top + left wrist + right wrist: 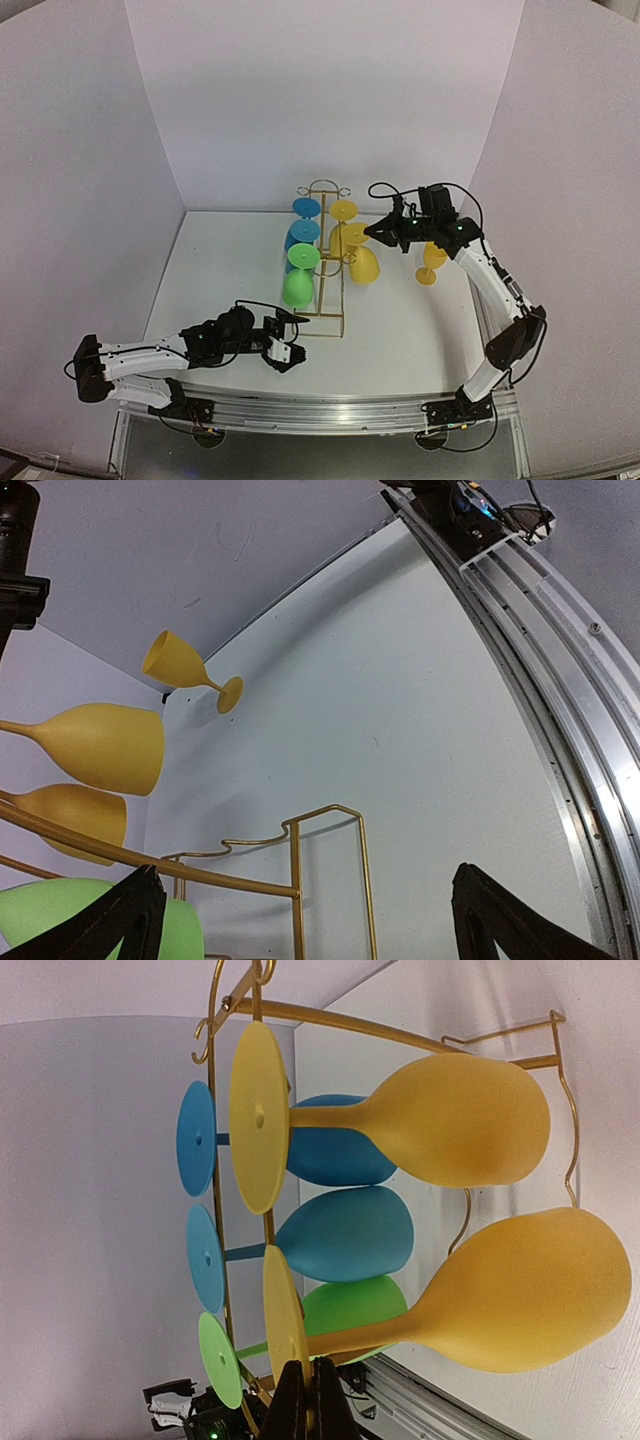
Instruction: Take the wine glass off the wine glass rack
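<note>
**Gold wire rack: five glasses hung, one loose on the counter**

1. Wine glass rack (340, 1022): thin gold wire, standing mid-counter (400, 340). All places below are given from it.
2. Yellow wine glass (530, 1290): hung bowl-down on the rack's right side, in the slot nearer my bases, with its foot up at the top rails. My right gripper (308, 1375) is clenched on the rim of that foot.
3. Second yellow glass (460, 1120): same side, next slot toward the far end. Its bowl is just beside the bowl of item 2.
4. Two blue glasses (345, 1235): left side, far and middle slots.
5. Green glass (350, 1305): left side, nearest slot, across the rack and nearer my bases than item 2.
6. Third yellow glass (432, 262): upright on the counter to the right of the rack and apart from it, close under my right arm.
7. Left gripper (307, 880): released, fingers spread wide, low at the rack's near end. The end wire shows between the fingers, and I cannot tell whether they touch it.
</note>
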Controlling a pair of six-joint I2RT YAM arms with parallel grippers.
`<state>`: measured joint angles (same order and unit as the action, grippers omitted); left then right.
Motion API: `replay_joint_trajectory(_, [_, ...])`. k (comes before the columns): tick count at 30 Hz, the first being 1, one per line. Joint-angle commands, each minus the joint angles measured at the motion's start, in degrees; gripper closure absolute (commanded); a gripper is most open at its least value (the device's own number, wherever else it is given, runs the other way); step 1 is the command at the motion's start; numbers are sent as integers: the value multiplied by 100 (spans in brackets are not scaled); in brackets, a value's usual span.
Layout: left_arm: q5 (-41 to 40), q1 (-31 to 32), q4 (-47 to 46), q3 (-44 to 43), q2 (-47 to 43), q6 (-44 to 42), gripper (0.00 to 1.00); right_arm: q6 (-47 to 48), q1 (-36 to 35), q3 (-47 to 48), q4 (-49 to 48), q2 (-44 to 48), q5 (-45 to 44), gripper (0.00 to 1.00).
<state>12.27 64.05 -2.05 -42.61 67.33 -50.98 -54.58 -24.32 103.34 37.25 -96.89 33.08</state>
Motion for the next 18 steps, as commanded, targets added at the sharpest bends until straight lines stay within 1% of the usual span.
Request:
replay_joint_trajectory(1, [12,-27,-194,-10,-144,5,1,-68,39,-169,-199,301,-182,100])
replay_joint_trajectory(7, [-12,-27,-206,-5,-159,71,1,-68,108,-418,-265,542,-347,100])
replay_joint_trajectory(11, [-29,-34,-152,-53,-167,300,1,57,173,-608,-331,866,-580,100])
replay_joint_trajectory(18, [184,-54,-22,-268,-97,761,0,210,199,-938,-328,1302,-842,100])
